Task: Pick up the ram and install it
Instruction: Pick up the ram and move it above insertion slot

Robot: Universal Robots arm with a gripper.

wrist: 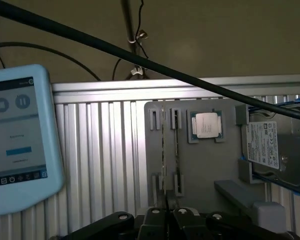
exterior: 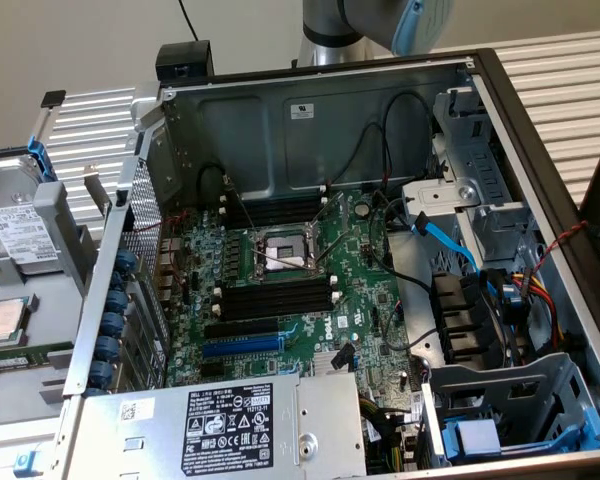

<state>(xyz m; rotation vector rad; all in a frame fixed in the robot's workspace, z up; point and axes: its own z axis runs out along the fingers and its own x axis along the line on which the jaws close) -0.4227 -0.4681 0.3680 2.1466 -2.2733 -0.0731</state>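
Observation:
The ram [wrist: 176,145] is a thin stick seen edge-on, lifted out of the clips of a grey holder tray [wrist: 200,165]. A second thin stick [wrist: 163,150] stands beside it. My gripper [wrist: 166,214] holds the ram by its near end, its black fingers shut on the stick. Inside the open computer case, long black memory slots [exterior: 280,298] lie empty on the green motherboard [exterior: 365,300] beside the processor socket [exterior: 280,255]. More black slots [exterior: 270,210] lie on the socket's far side.
A processor chip [wrist: 206,125] and a hard drive [wrist: 262,145] sit on the same tray. A blue-edged touch pendant [wrist: 17,140] lies on the ribbed aluminium table [wrist: 105,150]. A black cable [wrist: 155,67] crosses in front. In the case are a blue expansion slot [exterior: 242,346] and a power supply [exterior: 230,425].

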